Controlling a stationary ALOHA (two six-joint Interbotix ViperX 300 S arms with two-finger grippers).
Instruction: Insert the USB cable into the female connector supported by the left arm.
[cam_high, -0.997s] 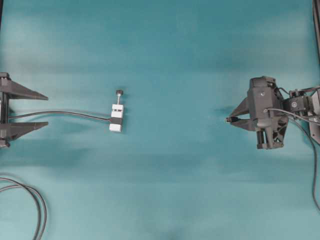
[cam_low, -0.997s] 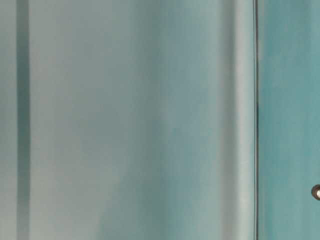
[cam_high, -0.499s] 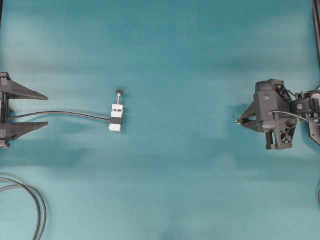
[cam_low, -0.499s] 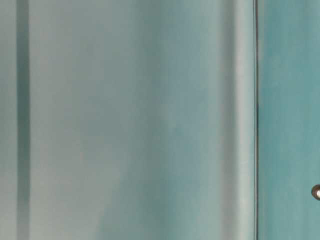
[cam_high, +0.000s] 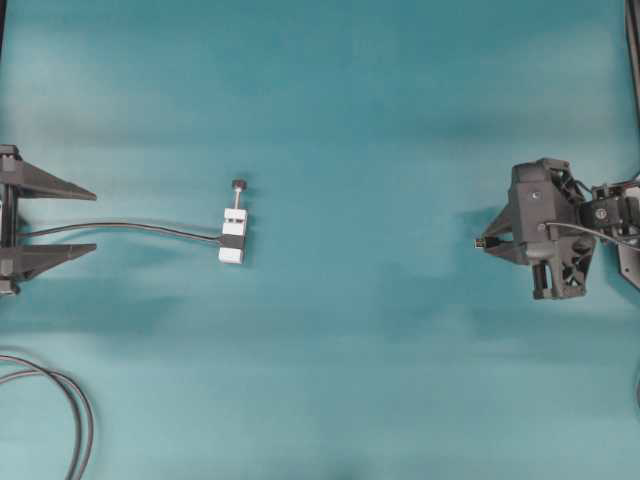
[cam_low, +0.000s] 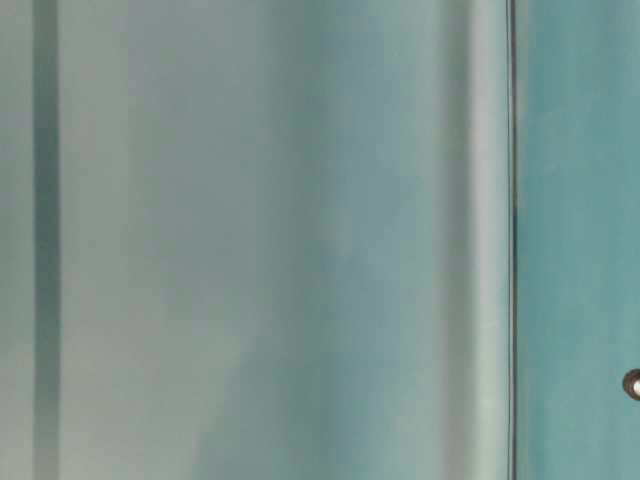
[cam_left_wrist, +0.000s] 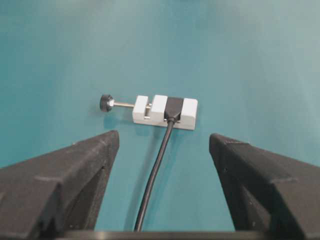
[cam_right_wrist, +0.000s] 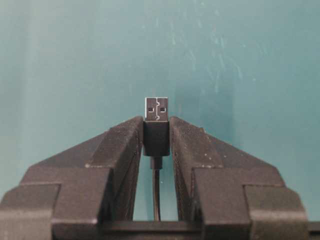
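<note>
R gripper (cam_right_wrist: 156, 132) clamps USB cable (cam_right_wrist: 156, 125) by its plug; L gripper (cam_left_wrist: 164, 150) gapes wide, w/ female connector (cam_left_wrist: 165, 112) lying apart on table (cam_high: 380, 120).

A: Where's the female connector (cam_high: 233, 236)?
B: Flat on the teal tabletop (cam_high: 360, 120), left of centre, its cable running to the left claw (cam_high: 48, 222), fingers spread.
A: And the right claw (cam_high: 492, 243)?
B: Far right, well apart, USB cable (cam_high: 482, 243) plug at its tip.

- Left gripper (cam_high: 50, 218) cut by left frame edge overhead; only finger wedges and part of housing in view.
- Looped black cable (cam_high: 70, 400) runs off left and bottom edges.
- Table-level view: blurred teal-grey bands only; small dark round thing (cam_low: 632, 384) clipped at right edge, unidentifiable.
- USB cable (cam_right_wrist: 156, 127) disappears behind gripper body.
</note>
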